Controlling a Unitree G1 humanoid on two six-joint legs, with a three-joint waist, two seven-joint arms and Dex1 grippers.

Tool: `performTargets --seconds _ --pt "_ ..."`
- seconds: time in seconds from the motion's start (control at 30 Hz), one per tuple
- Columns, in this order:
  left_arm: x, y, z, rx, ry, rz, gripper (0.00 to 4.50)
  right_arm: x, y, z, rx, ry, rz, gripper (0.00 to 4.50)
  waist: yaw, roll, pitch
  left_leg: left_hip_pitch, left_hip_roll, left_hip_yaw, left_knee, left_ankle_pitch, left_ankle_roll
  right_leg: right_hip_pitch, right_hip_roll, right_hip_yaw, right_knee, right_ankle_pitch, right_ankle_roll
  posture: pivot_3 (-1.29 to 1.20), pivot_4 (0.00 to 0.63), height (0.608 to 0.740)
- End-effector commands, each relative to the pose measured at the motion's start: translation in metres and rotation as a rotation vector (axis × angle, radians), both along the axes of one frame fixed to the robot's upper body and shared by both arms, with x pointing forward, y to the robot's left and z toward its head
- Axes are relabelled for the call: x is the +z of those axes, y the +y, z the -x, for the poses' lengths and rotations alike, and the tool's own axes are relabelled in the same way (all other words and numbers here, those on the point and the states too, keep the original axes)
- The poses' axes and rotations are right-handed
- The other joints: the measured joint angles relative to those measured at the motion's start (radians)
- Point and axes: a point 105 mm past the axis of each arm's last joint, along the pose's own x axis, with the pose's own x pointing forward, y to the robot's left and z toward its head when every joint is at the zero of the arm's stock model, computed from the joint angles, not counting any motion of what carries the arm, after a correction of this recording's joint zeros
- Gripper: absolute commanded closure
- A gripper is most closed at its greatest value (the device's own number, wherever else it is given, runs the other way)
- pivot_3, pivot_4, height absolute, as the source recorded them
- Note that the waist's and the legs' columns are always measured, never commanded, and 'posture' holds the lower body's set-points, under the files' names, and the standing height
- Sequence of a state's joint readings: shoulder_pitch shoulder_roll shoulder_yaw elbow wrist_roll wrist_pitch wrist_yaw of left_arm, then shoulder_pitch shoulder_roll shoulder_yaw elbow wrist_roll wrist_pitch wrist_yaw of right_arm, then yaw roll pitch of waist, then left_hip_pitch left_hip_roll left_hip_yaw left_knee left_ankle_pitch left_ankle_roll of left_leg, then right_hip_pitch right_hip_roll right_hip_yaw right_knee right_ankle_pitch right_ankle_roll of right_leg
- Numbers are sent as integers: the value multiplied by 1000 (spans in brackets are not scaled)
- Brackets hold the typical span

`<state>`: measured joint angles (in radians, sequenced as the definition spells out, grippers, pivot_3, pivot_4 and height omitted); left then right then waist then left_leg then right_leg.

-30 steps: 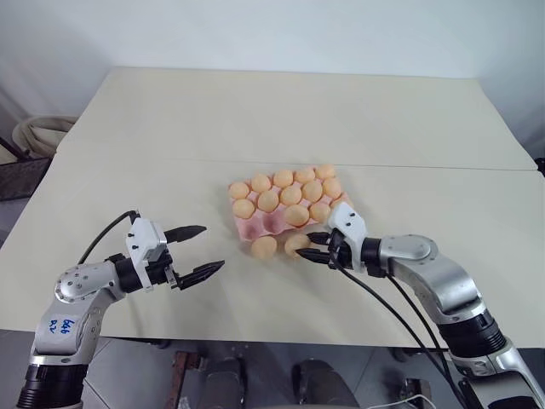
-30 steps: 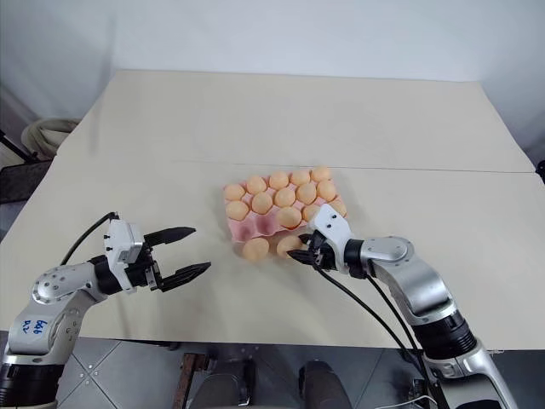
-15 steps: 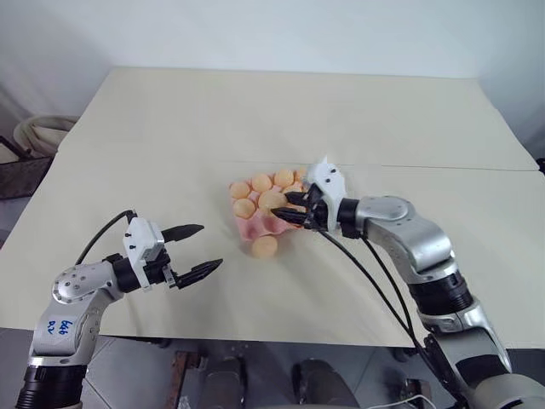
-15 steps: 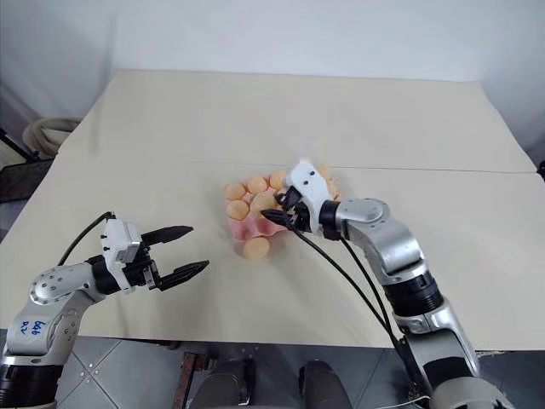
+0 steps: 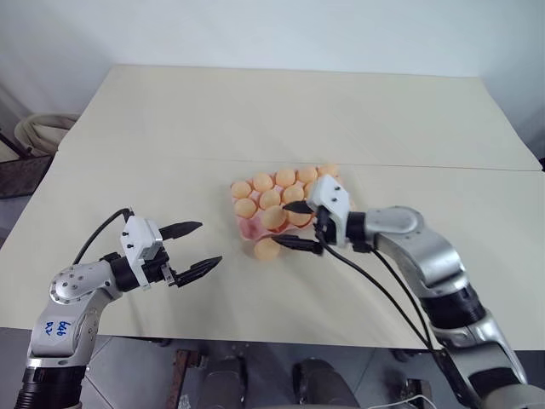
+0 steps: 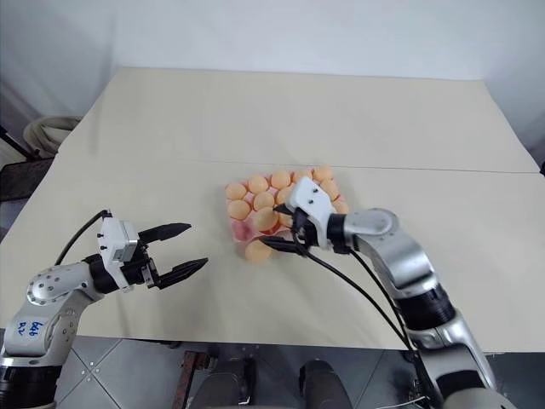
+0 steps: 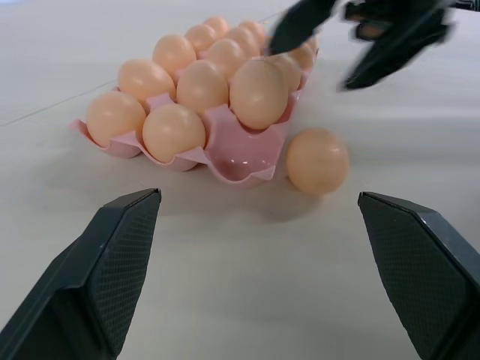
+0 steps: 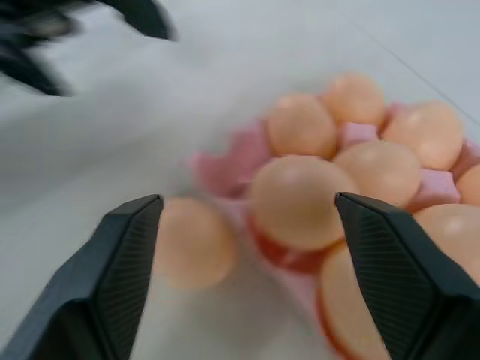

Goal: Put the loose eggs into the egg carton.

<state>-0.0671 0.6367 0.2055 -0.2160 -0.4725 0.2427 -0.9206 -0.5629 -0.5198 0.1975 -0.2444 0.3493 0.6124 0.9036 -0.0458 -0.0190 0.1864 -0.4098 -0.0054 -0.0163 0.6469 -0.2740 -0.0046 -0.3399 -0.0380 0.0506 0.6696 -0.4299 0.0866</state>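
The pink egg carton [image 5: 255, 228] lies mid-table, nearly full of pale orange eggs, with one cup [image 7: 238, 163] bare at its near left corner. One loose egg [image 5: 266, 248] rests on the table against the carton's near edge, also seen as egg [image 7: 316, 160]. My right gripper [image 5: 291, 226] hovers open over the carton's near row, with nothing between its fingers. An egg [image 8: 296, 201] sits in the cup just below it. Well to the left of the carton, my left gripper [image 5: 209, 244] stands open and empty, pointing at the carton.
The cream table [image 5: 281, 119] stretches far behind the carton, with a seam line across it. Its near edge runs just under both arms. A coiled hose [image 5: 38, 132] lies on the floor beyond the left edge.
My right gripper lifted one of two loose eggs from the table, carried it over the carton's near row and opened. That egg now sits in the carton. The left arm stayed still.
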Motion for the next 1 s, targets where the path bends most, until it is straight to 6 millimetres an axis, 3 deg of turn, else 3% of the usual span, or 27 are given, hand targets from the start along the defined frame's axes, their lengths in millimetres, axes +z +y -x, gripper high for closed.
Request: performTargets --seconds 0.03,0.23,0.43,0.7,0.73,0.83,1.0 --pt "7 -5 -1 -34 -27 14 0 24 -24 10 -41 -74 -66 761 -1 0 0 0 0 0 0 0 0 0 0 0 0 0 0 0 150 740" --pt "8 2 -5 -46 -19 9 0 6 -112 36 -237 -144 -82 761 20 0 0 0 0 0 -1 0 1 3 0 -2 -5 0 0 0 150 740" --pt "5 14 -7 -37 -10 -22 0 -6 -140 52 -297 -103 -84 761 3 0 0 6 1 1 -1 0 1 10 1 -1 -6 0 0 0 150 740" --pt "4 14 -8 -44 -2 -31 0 -9 -103 58 -137 -29 -93 761 4 1 0 9 1 0 0 0 2 14 0 -2 -7 1 0 0 150 740" --pt "4 15 -7 -42 -2 -34 0 -7 -97 56 -127 -22 -97 374 3 1 0 9 1 -1 -1 0 2 14 0 -2 -8 1 0 0 150 740" --pt "3 18 -3 -42 8 -45 0 -1 -65 56 -48 62 -140 28 -2 1 1 9 1 -1 -1 0 2 13 0 -2 -8 1 0 0 150 740" --pt "2 18 1 -30 12 -44 0 -24 -19 47 -8 100 21 28 0 1 1 6 1 -2 -1 0 1 12 -1 -3 -9 1 0 0 150 740"
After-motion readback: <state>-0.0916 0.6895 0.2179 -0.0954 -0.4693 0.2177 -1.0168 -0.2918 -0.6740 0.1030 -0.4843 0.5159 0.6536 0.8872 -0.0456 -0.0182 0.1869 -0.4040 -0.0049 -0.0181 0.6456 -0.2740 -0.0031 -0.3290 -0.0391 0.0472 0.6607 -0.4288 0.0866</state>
